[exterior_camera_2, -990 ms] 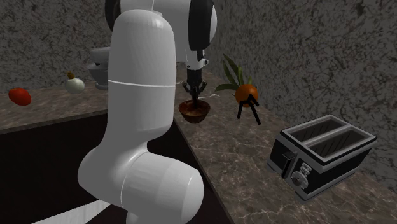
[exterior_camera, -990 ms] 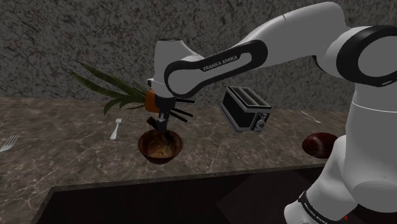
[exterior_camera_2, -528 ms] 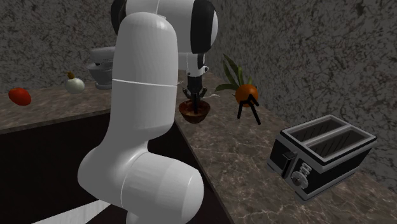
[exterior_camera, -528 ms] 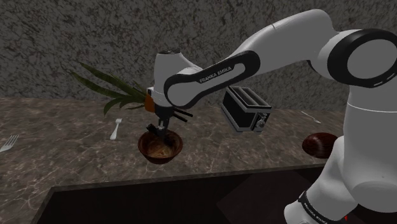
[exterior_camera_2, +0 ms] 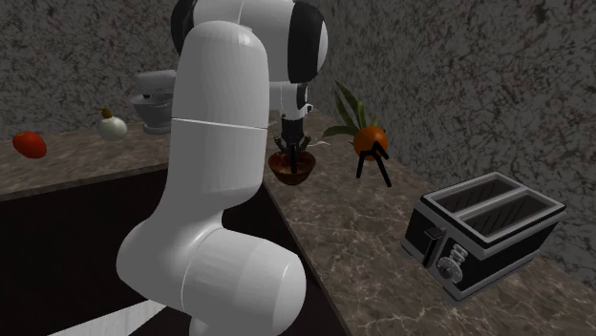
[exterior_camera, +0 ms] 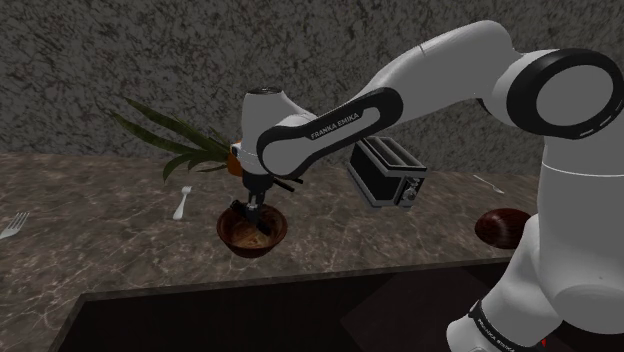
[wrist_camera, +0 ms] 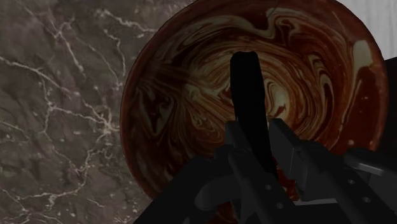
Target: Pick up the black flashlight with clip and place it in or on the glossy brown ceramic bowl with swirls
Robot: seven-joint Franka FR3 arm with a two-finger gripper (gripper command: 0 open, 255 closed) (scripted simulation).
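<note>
The glossy brown bowl with cream swirls (exterior_camera: 270, 236) (exterior_camera_2: 294, 173) (wrist_camera: 146, 95) stands on the dark marble counter near its front edge. My gripper (exterior_camera: 252, 208) (exterior_camera_2: 292, 151) (wrist_camera: 261, 156) hangs low over the bowl, its fingertips at the rim. The black flashlight (wrist_camera: 247, 89) reaches from between the fingers out over the bowl's inside. The fingers look spread, with a small gap beside the flashlight. The flashlight's dark end shows in the shoulder view.
A black toaster (exterior_camera: 385, 172) (exterior_camera_2: 487, 229) stands to the shoulder view's right of the bowl. An orange pot with long leaves (exterior_camera_2: 369, 141) is behind the bowl. A fork (exterior_camera: 182, 203) lies nearby, and a second dark bowl (exterior_camera: 503, 225) sits by the stand. A dark sink recess (exterior_camera: 250, 315) runs along the front.
The gripper has come down with the flashlight from above the bowl to its rim. Its fingers have spread apart.
</note>
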